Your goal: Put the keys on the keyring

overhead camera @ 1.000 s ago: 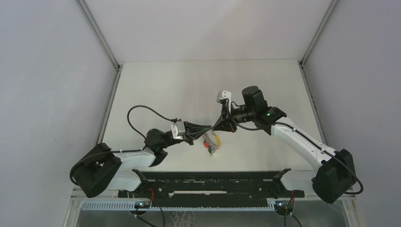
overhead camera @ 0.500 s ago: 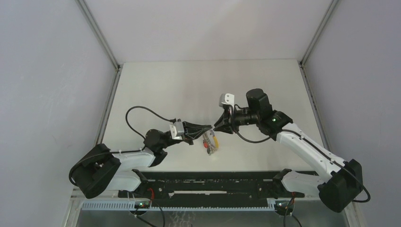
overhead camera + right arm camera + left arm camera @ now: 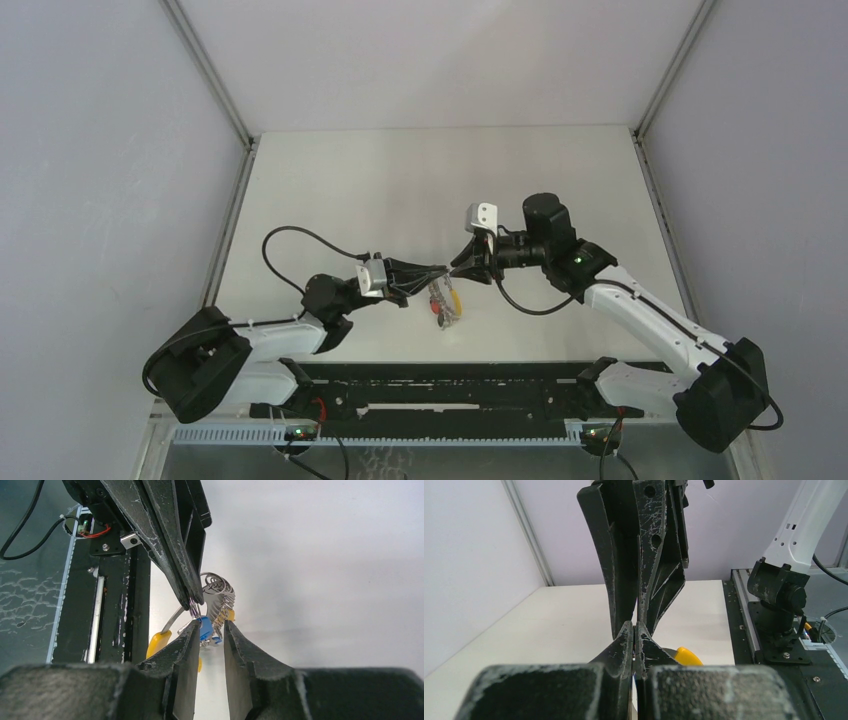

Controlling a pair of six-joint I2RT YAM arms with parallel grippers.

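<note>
The right gripper (image 3: 211,624) has its two fingers a little way apart, so it is open and not squeezing anything. A blue key (image 3: 205,628) sits in the gap and touches one finger only. Right above it the left gripper (image 3: 196,601) is closed tight, and its tips pinch a thin wire loop of the keyring (image 3: 220,594). The keyring hangs from that pinch, up off the table (image 3: 400,180). Its curly grey part and its yellow part (image 3: 159,641) dangle down.

I think the blue key is either just on the ring or very close to going on. The wire is too thin for me to tell if it goes through the key's hole. From above I can see a red bit (image 3: 437,310) in the little bunch under the grippers, so I guess some keys are hanging on the ring already. I cannot tell how many, because the bunch is too small. I see no loose keys lying on the table, so there may not be much left to do.

The two arms meet tip to tip over the middle of the table, near the front. The left arm (image 3: 290,330) lies low and reaches out to the right, almost flat. The right arm (image 3: 640,305) climbs up from its base, bends, and points left, so the two grippers face each other nose to nose.
</note>
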